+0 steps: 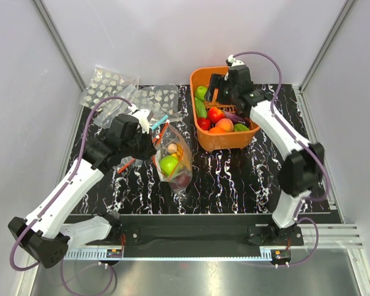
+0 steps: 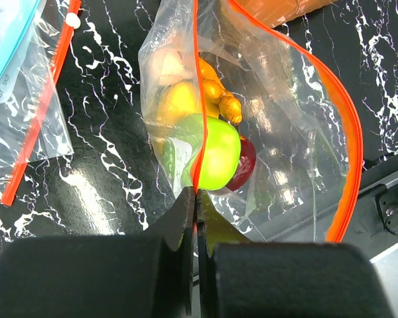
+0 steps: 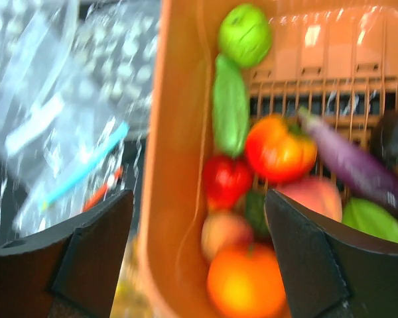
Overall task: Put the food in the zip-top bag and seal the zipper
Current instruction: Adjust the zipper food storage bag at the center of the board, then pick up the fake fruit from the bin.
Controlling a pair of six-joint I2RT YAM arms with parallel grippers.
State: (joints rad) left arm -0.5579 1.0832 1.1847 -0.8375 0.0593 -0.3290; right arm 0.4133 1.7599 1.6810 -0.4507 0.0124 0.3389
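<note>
The clear zip-top bag lies at mid-table and holds a green apple, a dark red piece and yellow-orange pieces. My left gripper is shut on the red-orange zipper at one side of the bag's mouth. The other side of the strip curves away, so the mouth gapes. My right gripper hangs open over the basket with nothing between its fingers. Below it lies more food: a green apple, a cucumber, tomatoes, a purple eggplant and an orange.
The orange basket stands at the back right, close to the bag. Bags dotted with white spots and a blue-stripped bag lie at the back left. Another clear bag with a red strip lies to the left of the held one.
</note>
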